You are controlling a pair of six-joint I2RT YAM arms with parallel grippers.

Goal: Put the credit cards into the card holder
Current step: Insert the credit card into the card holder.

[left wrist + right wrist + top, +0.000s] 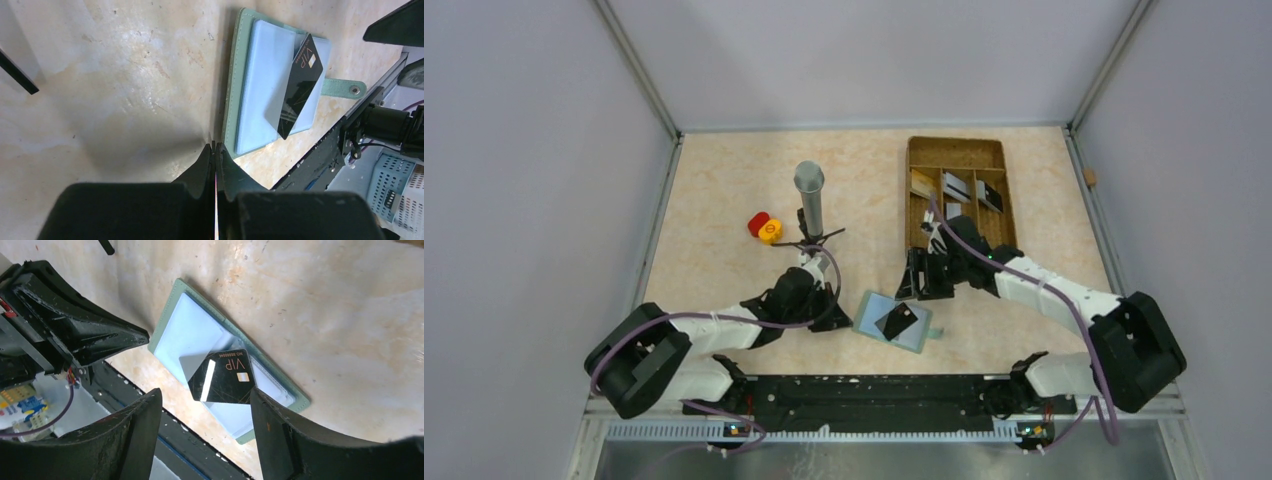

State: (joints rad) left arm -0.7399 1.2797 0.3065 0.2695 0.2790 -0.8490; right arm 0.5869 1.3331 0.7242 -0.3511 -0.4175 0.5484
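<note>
Since the black card (222, 377) is thin, stiff and glossy, it will likely skate on the smooth light-blue panel of the card holder (172, 307) rather than bend. It is light enough that a nudge would turn it. It lies askew on that panel, one long edge facing the bottom of the right wrist view. A greyish film over its left corner suggests it may be partly under a clear sleeve, though I cannot tell for sure. The holder lies open and flat on the table (724, 200), at lower centre of the top view between the two grippers, with its small tab (345, 89) sticking out on the right.

The right gripper (205, 394) hangs just above the card with its fingers spread wide, one on either side, touching nothing. The left gripper (215, 148) sits just beside the holder's green edge, fingers pressed together with nothing seen between them.

A flat card offers no face to pinch from above, so its edges or a lifted corner are the places to take it. Sliding it square with a fingertip while the other arm pins the soft holder looks safer than lifting. More cards (955, 186) appear to lean in the brown tray (954, 148) at upper right of the top view — propped up like that, they should be easier to grip across their thickness.
</note>
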